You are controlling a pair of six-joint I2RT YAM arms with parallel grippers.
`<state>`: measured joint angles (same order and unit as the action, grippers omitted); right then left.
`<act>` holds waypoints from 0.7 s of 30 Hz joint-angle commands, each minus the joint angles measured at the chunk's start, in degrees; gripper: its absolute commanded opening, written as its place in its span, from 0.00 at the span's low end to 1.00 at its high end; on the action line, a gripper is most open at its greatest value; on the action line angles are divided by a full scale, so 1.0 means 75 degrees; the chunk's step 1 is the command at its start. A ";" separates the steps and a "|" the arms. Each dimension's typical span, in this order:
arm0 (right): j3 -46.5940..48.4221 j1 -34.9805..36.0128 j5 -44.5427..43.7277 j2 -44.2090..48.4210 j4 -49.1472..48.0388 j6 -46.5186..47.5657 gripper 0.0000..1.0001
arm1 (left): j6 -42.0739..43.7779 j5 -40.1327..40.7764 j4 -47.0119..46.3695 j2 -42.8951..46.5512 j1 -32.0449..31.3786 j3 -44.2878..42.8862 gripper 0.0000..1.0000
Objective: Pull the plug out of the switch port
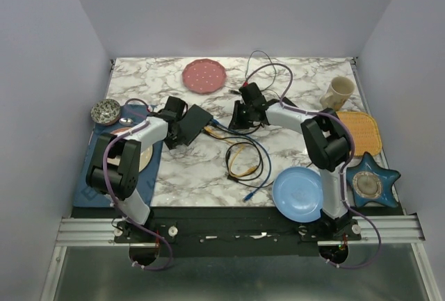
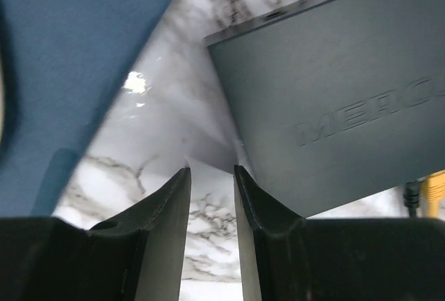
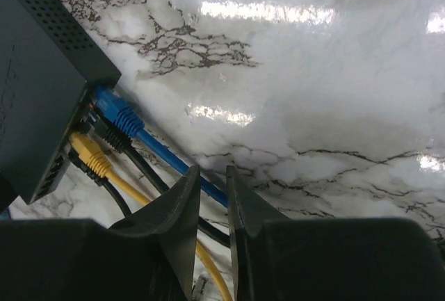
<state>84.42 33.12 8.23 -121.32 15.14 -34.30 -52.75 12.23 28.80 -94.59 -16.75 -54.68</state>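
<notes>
Right gripper (image 3: pixel 212 170), jaws nearly together, perhaps pinches the limp blue cable (image 3: pixel 163 150); its rigid plug (image 3: pixel 118 115) should give firmer hold

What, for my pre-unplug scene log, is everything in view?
switch: one, matte black, left of centre
plugged cables: four, blue, yellow, two black, in the switch's ports
pink plate: one, pink, far centre
blue plate: one, light blue, near right
mug: one, cream, far right
woven mat: one, orange-yellow, right edge
star dish: one, dark blue, near right corner
small bowl: one, patterned, left edge
blue mat: one, dark blue, left side
table: one, white marble, under everything
left claw: one, black, open beside the switch
right claw: one, black, above the blue cable, grip unclear
</notes>
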 commanded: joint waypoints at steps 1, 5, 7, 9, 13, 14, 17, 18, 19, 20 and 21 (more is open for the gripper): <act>-0.1164 0.0188 0.0589 0.0448 -0.0328 -0.0265 0.30 | 0.0236 -0.0751 -0.0346 -0.0840 0.0019 -0.0151 0.39; -0.2079 0.0504 0.0649 0.0952 -0.0775 -0.0500 0.30 | 0.0295 -0.0950 -0.0453 -0.1122 0.0019 -0.0432 0.39; -0.2443 0.0610 0.0695 0.1162 -0.0974 -0.0652 0.30 | 0.0319 -0.1103 -0.0453 -0.1274 0.0019 -0.0713 0.39; -0.2642 0.0751 0.0743 0.1280 -0.1057 -0.0734 0.30 | 0.0330 -0.1231 -0.0453 -0.1345 0.0007 -0.0982 0.39; -0.2841 0.1044 0.0790 0.1503 -0.1186 -0.0886 0.30 | 0.0447 -0.1443 -0.0395 -0.1509 -0.0016 -0.1393 0.39; -0.2900 0.1160 0.0824 0.1608 -0.1198 -0.0910 0.30 | 0.0471 -0.1466 -0.0359 -0.1533 -0.0028 -0.1452 0.39; -0.3193 0.1395 0.0801 0.1796 -0.1315 -0.1027 0.30 | 0.0565 -0.1478 -0.0289 -0.1510 -0.0051 -0.1605 0.39; -0.3252 0.1431 0.0813 0.1924 -0.1338 -0.1039 0.30 | 0.0576 -0.1478 -0.0289 -0.1486 -0.0063 -0.1547 0.39; -0.3334 0.1466 0.0836 0.1984 -0.1385 -0.1086 0.30 | 0.0588 -0.1478 -0.0300 -0.1405 -0.0063 -0.1500 0.39; -0.3462 0.1524 0.0848 0.2054 -0.1397 -0.1098 0.29 | 0.0588 -0.1490 -0.0300 -0.1369 -0.0086 -0.1453 0.39; -0.3533 0.1536 0.0836 0.2194 -0.1409 -0.1098 0.30 | 0.0588 -0.1490 -0.0312 -0.1311 -0.0098 -0.1301 0.39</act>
<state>61.01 43.16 12.34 -107.48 3.88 -41.06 -49.28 3.68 26.26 -104.38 -16.86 -66.30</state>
